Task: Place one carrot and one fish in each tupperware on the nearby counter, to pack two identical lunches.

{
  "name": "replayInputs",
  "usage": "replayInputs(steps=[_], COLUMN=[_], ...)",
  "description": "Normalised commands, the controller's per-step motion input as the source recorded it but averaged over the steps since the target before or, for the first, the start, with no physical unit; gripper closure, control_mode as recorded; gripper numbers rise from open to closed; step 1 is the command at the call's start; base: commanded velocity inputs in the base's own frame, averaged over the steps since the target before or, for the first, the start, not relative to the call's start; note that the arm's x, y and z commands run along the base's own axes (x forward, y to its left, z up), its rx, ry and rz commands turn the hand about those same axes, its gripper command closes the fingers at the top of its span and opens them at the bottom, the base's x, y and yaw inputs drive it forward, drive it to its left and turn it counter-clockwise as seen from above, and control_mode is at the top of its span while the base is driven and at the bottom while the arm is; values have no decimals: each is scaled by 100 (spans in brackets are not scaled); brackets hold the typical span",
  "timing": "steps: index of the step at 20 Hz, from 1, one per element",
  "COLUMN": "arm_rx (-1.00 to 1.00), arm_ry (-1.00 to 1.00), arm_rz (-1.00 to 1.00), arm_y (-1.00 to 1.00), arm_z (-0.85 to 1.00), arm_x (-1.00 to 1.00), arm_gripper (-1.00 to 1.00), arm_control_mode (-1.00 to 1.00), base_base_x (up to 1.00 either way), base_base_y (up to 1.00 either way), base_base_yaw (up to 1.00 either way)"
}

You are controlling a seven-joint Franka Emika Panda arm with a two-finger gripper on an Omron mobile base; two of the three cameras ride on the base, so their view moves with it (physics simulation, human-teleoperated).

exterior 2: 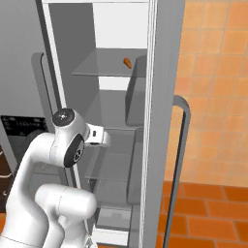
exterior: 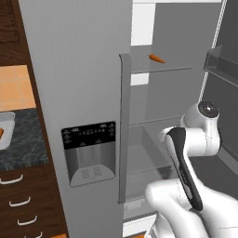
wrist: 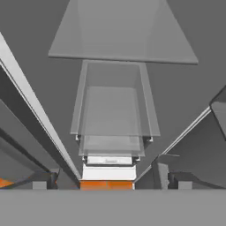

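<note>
The tool's jaws stand wide apart and clamp nothing; its fingertips sit at the very bottom of the hand view, where I cannot make them out clearly. That view looks into an open fridge (exterior 2: 116,145): a clear drawer (wrist: 114,110) lies in the middle, a glass shelf (wrist: 121,31) spans the top toward 12 o'clock, and a strip of orange floor (wrist: 106,185) shows at 6 o'clock. In the left base view the white arm (exterior: 195,139) rises from 5 o'clock and bends into the fridge's lower half, its wrist in plain view. A carrot (exterior: 156,58) lies alone on an upper glass shelf, toward 1 o'clock from the picture's centre and well apart from the arm; the right base view shows the same carrot (exterior 2: 127,63) at about 12 o'clock. The shut grey fridge door (exterior: 79,93) with its long handle (exterior: 124,125) and dark dispenser panel (exterior: 89,153) stands between the open compartment and the desk (exterior: 21,144), which lies at 9 o'clock over brown drawers (exterior: 23,200) with curved silver handles. On the desk's left edge sits part of a pale tupperware (exterior: 6,128) with something orange in it, cut off by the frame. Orange tiled wall (exterior 2: 213,72) fills the right base view at 3 o'clock, beyond the open door's handle (exterior 2: 178,160).
</note>
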Motion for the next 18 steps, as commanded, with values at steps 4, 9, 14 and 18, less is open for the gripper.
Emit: replayInputs(steps=[4, 9, 14, 18], arm_rx=[2, 0, 0, 0], arm_ry=[-41, -15, -25, -12], arm_rz=[0, 0, 0, -1], arm_y=[0, 0, 0, 0], arm_z=[91, 94, 91, 87], arm_x=[44, 17, 42, 52], arm_gripper=[-100, -100, -100, -100], arm_control_mode=[-100, -100, -100, -100], base_base_x=[0, 0, 0, 0], base_base_y=[0, 0, 0, 0], base_base_yaw=[0, 0, 0, 0])
